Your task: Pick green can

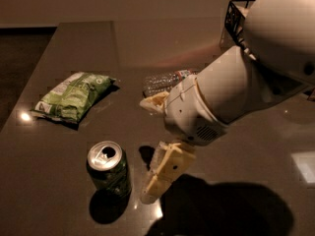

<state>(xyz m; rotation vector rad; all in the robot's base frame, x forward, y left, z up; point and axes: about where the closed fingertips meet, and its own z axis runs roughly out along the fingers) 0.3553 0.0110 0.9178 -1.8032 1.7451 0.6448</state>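
Note:
The green can point(109, 173) stands upright on the dark table point(59, 132), near the front, its silver pull-tab top facing up. My gripper point(146, 150) is just to the right of the can, low over the table and open. One pale finger point(165, 173) points down beside the can with a small gap to it. The other finger point(153, 101) sits farther back near the bottle. The can is not between the fingers and nothing is held.
A flat green-and-white snack bag point(74, 96) lies at the left. A clear plastic bottle point(165, 81) lies on its side behind the gripper, partly hidden by the arm. A black wire basket point(236, 14) stands at the back right. My white arm fills the right side.

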